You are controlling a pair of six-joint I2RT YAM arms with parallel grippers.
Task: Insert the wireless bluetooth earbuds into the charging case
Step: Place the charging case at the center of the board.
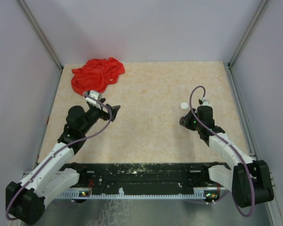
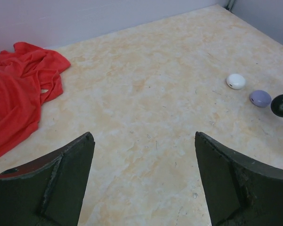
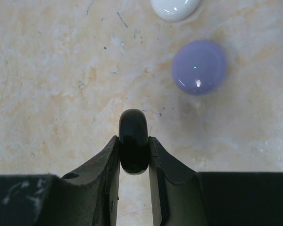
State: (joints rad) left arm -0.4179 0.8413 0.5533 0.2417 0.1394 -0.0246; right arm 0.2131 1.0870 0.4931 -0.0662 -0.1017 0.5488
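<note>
Three round puck-shaped cases show. A white case (image 3: 175, 7) and a lavender case (image 3: 199, 67) lie shut on the table. My right gripper (image 3: 134, 139) is shut on a black case (image 3: 133, 129), held on edge just above the table, near the lavender one. No tiny earbuds show in any view. In the top view the right gripper (image 1: 184, 121) sits just below the white case (image 1: 184, 106). My left gripper (image 2: 144, 139) is open and empty over bare table, left of centre (image 1: 114, 112). It sees the white (image 2: 236, 81), lavender (image 2: 260, 98) and black (image 2: 282, 105) cases far to its right.
A crumpled red cloth (image 1: 97, 75) lies at the back left, just beyond the left gripper; it also shows in the left wrist view (image 2: 19, 89). Grey walls close in the table at the back and on both sides.
</note>
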